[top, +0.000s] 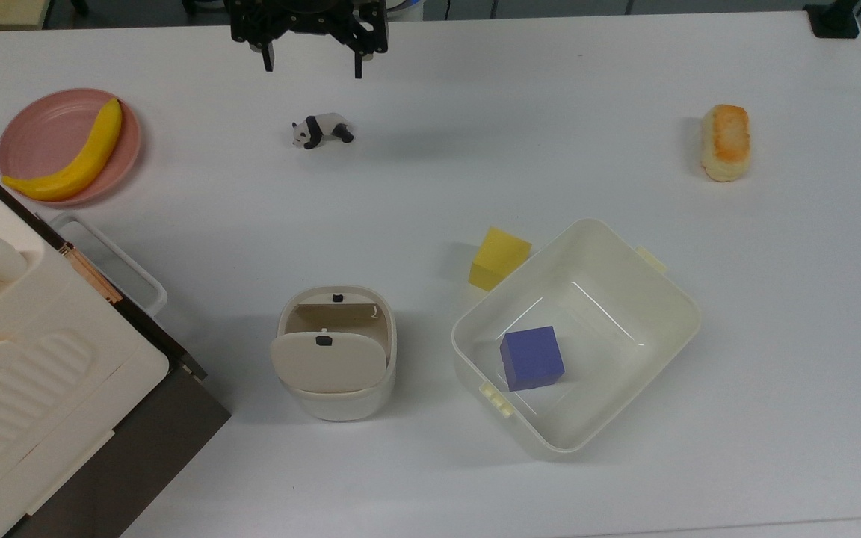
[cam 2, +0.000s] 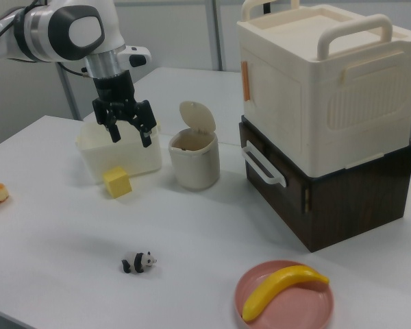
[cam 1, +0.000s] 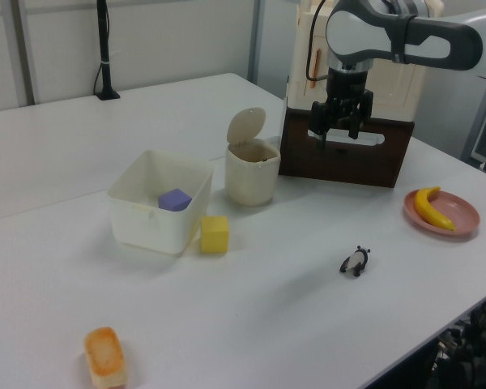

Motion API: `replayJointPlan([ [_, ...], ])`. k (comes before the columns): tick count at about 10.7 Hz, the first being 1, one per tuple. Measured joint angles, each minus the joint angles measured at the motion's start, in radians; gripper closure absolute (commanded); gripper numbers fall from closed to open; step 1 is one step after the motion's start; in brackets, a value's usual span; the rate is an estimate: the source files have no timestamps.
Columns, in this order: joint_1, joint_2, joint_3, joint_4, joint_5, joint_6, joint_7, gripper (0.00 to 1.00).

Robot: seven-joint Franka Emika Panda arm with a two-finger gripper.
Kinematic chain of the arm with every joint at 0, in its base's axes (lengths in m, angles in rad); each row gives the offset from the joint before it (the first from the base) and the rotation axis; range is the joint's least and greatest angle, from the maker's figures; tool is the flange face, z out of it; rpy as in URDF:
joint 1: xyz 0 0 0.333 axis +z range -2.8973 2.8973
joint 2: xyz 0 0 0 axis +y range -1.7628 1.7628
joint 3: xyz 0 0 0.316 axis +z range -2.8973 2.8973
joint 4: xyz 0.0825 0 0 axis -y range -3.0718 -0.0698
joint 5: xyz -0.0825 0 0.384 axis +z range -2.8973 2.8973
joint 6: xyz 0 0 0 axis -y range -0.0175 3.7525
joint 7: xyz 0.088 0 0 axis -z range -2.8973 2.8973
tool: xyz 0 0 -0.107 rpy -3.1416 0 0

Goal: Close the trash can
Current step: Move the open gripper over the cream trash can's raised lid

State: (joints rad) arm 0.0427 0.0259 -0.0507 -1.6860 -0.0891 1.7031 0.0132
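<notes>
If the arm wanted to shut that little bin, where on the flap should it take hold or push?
Probably the lid's free upper edge, farthest from its hinge. The lid stands nearly upright over the trash can, hinged at the rim. In the right view its inner face shows, so the gripper, fingers open, would likely come from above and behind, and press it down over the opening.
</notes>
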Motion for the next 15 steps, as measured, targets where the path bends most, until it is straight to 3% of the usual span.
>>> replayJointPlan([
  [4, 0.000, 0.002, 0.000, 0.000, 0.000, -0.003, 0.000, 0.00],
  [5, 0.001, 0.004, 0.000, 0.000, 0.000, -0.003, 0.000, 0.05],
  [6, 0.001, 0.005, 0.000, 0.000, 0.000, -0.003, 0.000, 0.34],
  [7, 0.001, 0.006, 0.000, 0.000, 0.000, -0.003, 0.000, 0.56],
  [9, 0.001, 0.006, 0.000, 0.000, 0.000, -0.003, -0.006, 0.83],
  [11, 0.001, 0.006, 0.000, 0.000, 0.000, -0.003, -0.011, 0.99],
  [15, 0.002, 0.009, 0.002, 0.000, 0.001, -0.004, -0.016, 1.00],
])
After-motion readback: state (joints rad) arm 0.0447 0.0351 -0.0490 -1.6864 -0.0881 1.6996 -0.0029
